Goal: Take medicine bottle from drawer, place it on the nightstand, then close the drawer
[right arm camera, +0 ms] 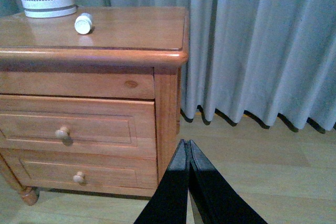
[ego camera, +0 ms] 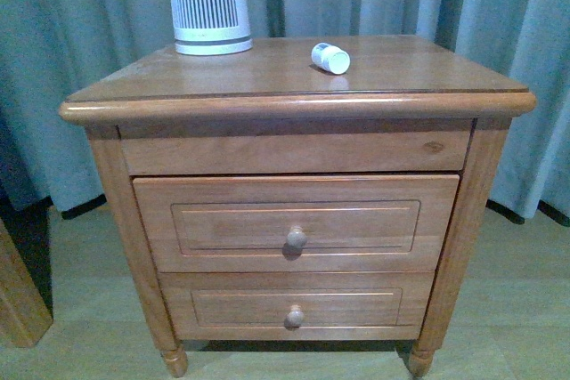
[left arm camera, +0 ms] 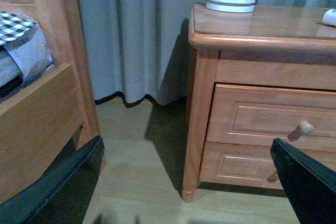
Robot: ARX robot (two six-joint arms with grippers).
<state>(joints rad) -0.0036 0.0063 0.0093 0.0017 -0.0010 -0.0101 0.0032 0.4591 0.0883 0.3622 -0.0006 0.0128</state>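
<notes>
Two arms are pulled back, well clear of the nightstand [ego camera: 294,95]. I see my left gripper [left arm camera: 184,182] spread wide with nothing between its jaws; my right gripper [right arm camera: 189,174] is pressed closed on nothing. The medicine bottle [ego camera: 330,58] lies on its side on top, far above and beyond both jaws. The drawer [ego camera: 296,224] looks closed. A bump could roll the bottle off.

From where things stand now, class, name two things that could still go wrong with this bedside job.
1. The medicine bottle lies on its side on the nightstand top, so a bump could set it rolling toward an edge.
2. The drawer front appears to sit flush with the frame, so it looks fully closed, but it could still be knocked open. Neither gripper is near it: the left is open, the right shut.
</notes>
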